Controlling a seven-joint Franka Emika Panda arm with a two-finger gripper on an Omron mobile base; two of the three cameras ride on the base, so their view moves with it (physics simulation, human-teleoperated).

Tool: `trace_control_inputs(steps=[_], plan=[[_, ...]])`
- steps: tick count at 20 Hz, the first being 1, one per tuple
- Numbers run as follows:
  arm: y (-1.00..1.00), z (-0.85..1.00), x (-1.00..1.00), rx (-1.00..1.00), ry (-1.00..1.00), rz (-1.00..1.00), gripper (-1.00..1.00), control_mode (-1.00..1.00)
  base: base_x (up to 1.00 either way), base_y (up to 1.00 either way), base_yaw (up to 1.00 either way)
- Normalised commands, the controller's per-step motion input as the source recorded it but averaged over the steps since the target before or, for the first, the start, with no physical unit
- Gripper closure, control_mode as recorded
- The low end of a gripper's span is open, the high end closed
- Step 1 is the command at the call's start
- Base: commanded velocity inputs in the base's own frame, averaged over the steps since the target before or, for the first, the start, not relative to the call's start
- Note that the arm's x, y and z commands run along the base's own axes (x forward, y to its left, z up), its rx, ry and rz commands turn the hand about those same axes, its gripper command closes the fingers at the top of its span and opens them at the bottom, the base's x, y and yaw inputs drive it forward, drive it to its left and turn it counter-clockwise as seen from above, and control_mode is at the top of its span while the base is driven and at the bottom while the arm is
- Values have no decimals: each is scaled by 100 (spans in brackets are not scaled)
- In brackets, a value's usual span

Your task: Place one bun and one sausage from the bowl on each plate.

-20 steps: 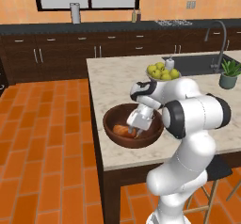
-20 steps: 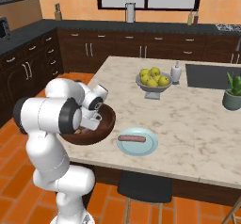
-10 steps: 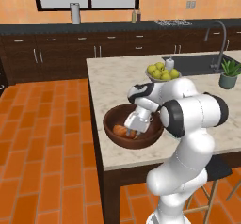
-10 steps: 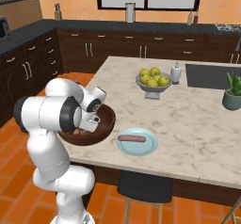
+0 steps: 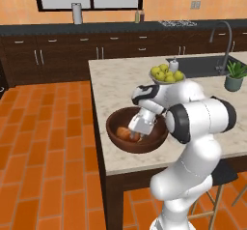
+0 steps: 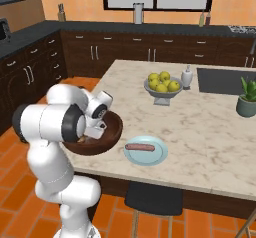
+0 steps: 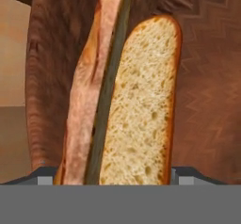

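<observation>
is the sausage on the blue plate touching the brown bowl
Apart. The right base view shows the sausage lying on the plate, with bare counter between the plate and the bowl.

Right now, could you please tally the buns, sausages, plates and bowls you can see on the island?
Buns: 1, the bun in the brown bowl
Sausages: 1, the sausage on the plate
Plates: 1, the blue plate
Bowls: 2, the brown bowl and the grey fruit bowl
Total: 5

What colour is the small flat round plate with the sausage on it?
Pale blue. The small round plate shows best in the right base view, beside the dark wooden bowl.
</observation>
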Motion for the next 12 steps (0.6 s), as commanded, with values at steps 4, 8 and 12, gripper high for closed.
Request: trace_control_inputs(steps=[4,8,12], plan=[[-47,92,-43,7,-31,-11,100,-100,0,0,0],[-91,100,-58,0,-34,-29,100,-100,0,0,0],[-91,100,-35,-17,-16,-45,100,-100,0,0,0]])
